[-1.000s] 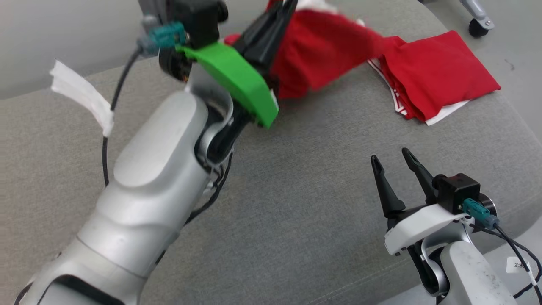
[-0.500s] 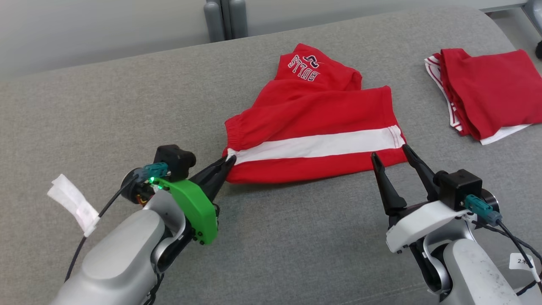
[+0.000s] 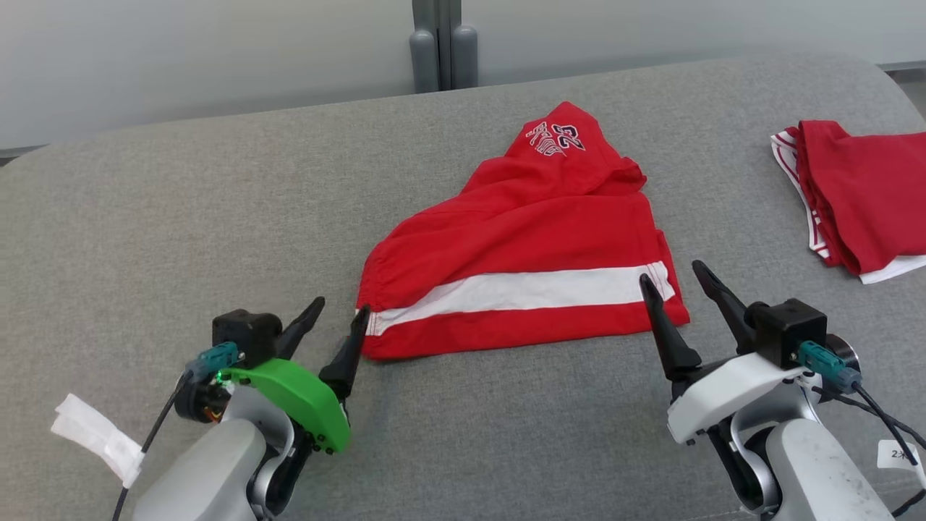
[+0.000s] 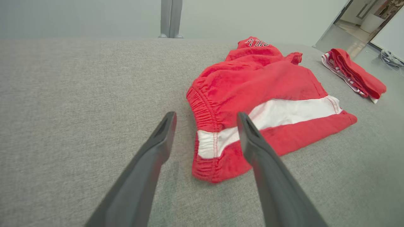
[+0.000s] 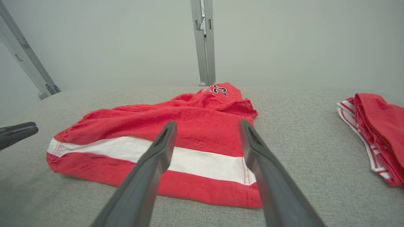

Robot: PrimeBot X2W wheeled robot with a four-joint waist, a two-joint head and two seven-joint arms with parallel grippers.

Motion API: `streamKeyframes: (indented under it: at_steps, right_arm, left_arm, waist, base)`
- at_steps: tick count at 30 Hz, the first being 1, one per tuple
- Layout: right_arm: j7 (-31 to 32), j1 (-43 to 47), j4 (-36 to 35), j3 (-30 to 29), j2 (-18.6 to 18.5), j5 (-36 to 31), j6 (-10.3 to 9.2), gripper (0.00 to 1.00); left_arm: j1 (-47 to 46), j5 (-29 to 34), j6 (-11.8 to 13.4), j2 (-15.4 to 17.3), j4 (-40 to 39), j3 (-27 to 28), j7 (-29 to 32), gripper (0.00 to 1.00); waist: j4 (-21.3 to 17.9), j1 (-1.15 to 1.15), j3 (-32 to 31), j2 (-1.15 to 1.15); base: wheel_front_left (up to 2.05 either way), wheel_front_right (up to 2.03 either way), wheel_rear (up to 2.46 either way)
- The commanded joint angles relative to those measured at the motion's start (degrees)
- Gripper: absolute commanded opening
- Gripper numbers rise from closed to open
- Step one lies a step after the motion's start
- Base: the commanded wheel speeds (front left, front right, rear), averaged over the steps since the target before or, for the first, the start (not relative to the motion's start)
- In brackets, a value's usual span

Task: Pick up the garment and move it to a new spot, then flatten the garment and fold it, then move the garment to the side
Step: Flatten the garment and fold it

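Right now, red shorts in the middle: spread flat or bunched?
Partly spread, not flat. The red shorts lie on the grey surface; the far leg by the logo is bunched.

Red shorts [image 3: 521, 268]: white print [image 5: 214, 90] on top tip, upper centre of right wrist view, looks like "23". Arched word beside it upside down, too blurred to read. White tag [image 3: 891, 454] on cable, lower right of head view: starts "2", rest illegible.
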Motion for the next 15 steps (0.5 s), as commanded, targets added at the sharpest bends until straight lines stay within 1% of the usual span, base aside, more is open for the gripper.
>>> streamKeyframes:
  at_steps: [1, 2, 5, 8, 12, 15]
  right_arm:
    - [0.2, 0.8, -0.3, -0.4, -0.4, 0.1, -0.09, 1.00]
    - [0.4, 0.9, -0.6, -0.6, -0.5, 0.0, -0.09, 1.00]
    - [0.4, 1.0, -0.8, -1.0, -0.7, -0.2, -0.09, 1.00]
    - [0.2, 1.2, -1.0, -1.9, -0.7, -0.1, -0.09, 1.00]
    - [-0.2, 1.7, -0.7, -2.8, -0.2, 0.2, -0.09, 1.00]
    - [-0.6, 2.2, 0.0, -3.1, 0.2, 0.6, -0.09, 1.00]
  left_arm:
    - [1.2, 0.5, 0.7, 0.0, 0.2, 0.4, -0.8, 1.00]
    - [2.0, 1.2, 1.5, -0.5, -0.5, 1.7, -1.9, 1.00]
    - [3.8, 1.8, 2.6, -0.9, -2.7, 5.7, -2.7, 1.00]
    - [6.9, 6.3, 3.3, -2.3, -8.7, 13.5, -2.6, 1.00]
    - [12.1, 13.2, 2.1, -4.4, -15.2, 22.3, -2.6, 1.00]
    - [15.7, 17.6, 1.2, -6.1, -18.3, 27.8, -2.6, 1.00]
  waist:
    - [1.1, 0.00, -0.9, 0.00]
    - [1.7, 0.00, -1.3, 0.00]
    - [2.6, 0.00, -2.0, 0.00]
    - [3.7, 0.00, -2.5, 0.00]
    - [4.8, 0.00, -3.3, 0.00]
    - [5.3, 0.00, -3.8, 0.00]
  base:
    - [0.00, 0.00, 0.00]
    - [0.00, 0.00, 0.00]
    - [0.00, 0.00, 0.00]
    - [0.00, 0.00, 0.00]
    - [0.00, 0.00, 0.00]
    - [0.00, 0.00, 0.00]
